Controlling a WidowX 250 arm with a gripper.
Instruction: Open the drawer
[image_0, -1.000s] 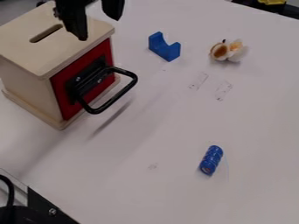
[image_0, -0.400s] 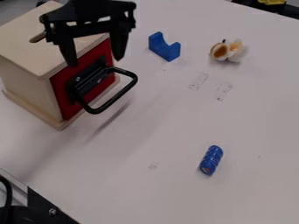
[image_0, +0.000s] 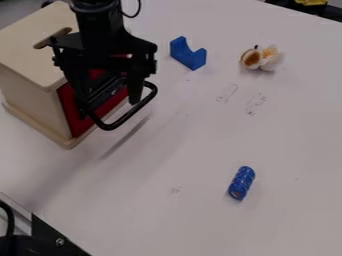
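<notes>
Two fingers (image_0: 135, 92) are being held wide apart at one black handle (image_0: 131, 113), apparently for a pull on one shut, red-fronted drawer (image_0: 72, 112), being housed in one wooden box (image_0: 33, 95) on the desk (image_0: 180, 155). One blue cylinder (image_0: 242, 183), one notched blue block (image_0: 189, 55) and one pale petalled piece (image_0: 262, 58) are being kept aside, presumably leaving opening room.

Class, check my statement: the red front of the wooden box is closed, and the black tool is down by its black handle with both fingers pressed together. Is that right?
Not quite: the fingers of the black tool are spread apart, as the camera view shows. The red front of the wooden box is closed, and the tool is down by its black handle.
</notes>
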